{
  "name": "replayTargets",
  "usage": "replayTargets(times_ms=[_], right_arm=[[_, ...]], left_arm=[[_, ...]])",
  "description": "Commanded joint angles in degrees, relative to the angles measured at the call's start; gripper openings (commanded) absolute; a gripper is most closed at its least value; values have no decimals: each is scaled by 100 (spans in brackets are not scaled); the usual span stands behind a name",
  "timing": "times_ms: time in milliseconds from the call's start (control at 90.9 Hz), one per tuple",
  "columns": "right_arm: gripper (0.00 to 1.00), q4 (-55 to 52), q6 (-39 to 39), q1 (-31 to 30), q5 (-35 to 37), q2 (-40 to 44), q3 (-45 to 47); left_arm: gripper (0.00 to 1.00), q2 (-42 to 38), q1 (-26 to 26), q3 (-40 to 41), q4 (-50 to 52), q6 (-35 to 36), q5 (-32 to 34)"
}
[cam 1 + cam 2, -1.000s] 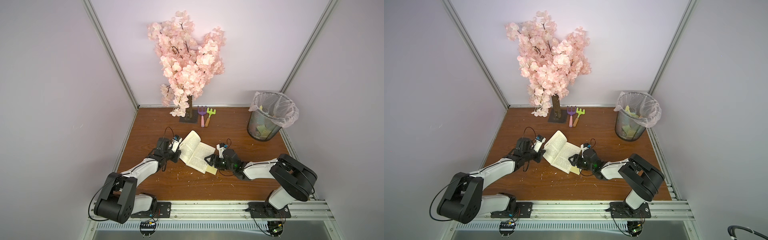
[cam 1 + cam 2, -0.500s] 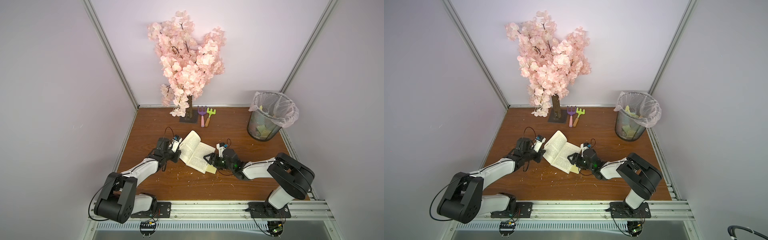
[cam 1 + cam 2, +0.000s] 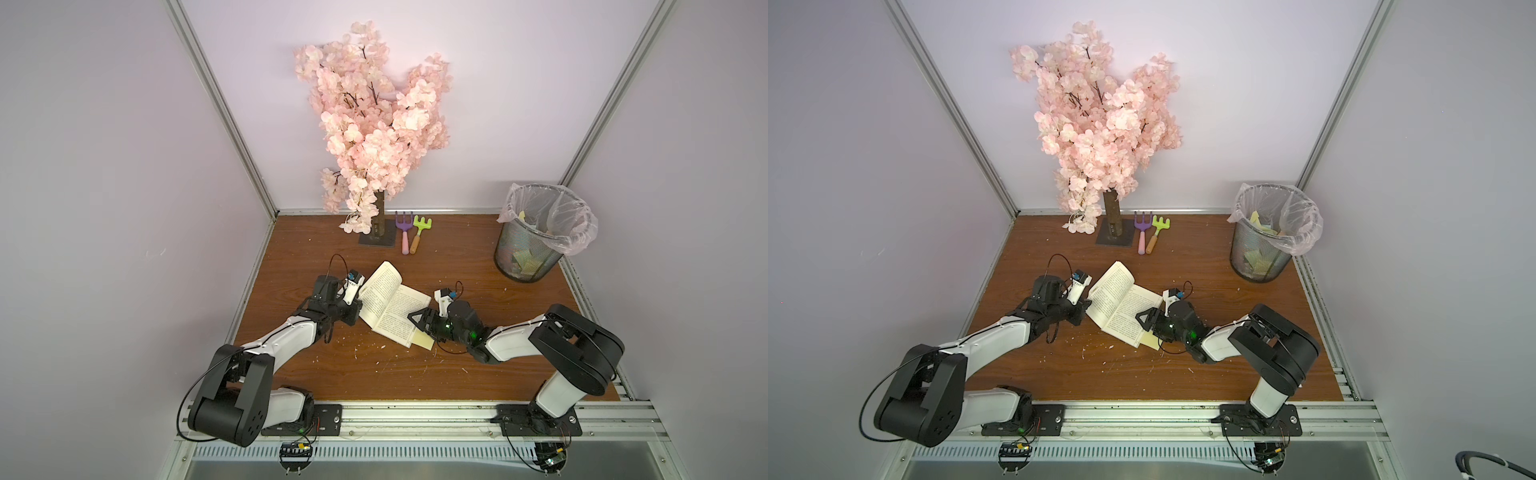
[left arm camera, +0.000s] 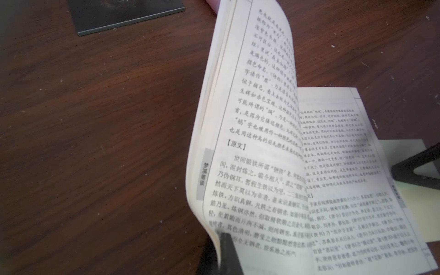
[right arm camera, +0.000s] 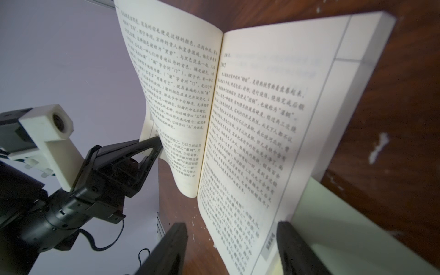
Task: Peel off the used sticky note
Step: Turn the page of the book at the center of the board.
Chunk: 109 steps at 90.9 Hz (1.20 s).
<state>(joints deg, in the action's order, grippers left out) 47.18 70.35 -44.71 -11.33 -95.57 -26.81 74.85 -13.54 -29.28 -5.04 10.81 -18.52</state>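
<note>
Nearest the front edge of the brown wooden bench (image 3: 374, 374), the pale yellow-green paper sticky note (image 3: 424, 342) pokes out from beneath the near corner of the open white paperback book (image 3: 390, 303). It looks feather-light, limp and easily creased, and its exposed free margin is the likely place to hold it. The right gripper (image 5: 232, 225) stands wide, straddling that corner. The left gripper (image 5: 156, 145) pinches the raised left pages. In the far right corner, a black mesh bin with a clear liner (image 3: 509, 249) holds similar pale papers (image 3: 524, 262).
</note>
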Motion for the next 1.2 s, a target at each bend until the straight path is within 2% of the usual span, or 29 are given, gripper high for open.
replayTargets(times_ms=[0, 495, 1189], right_arm=[[63, -4, 54, 25, 47, 154, 141], [63, 220, 128, 48, -77, -148, -92], [63, 60, -9, 58, -189, -104, -457]], left_arm=[[2, 65, 53, 64, 288, 126, -81], [2, 74, 53, 70, 296, 136, -99], [2, 83, 53, 68, 302, 156, -134]])
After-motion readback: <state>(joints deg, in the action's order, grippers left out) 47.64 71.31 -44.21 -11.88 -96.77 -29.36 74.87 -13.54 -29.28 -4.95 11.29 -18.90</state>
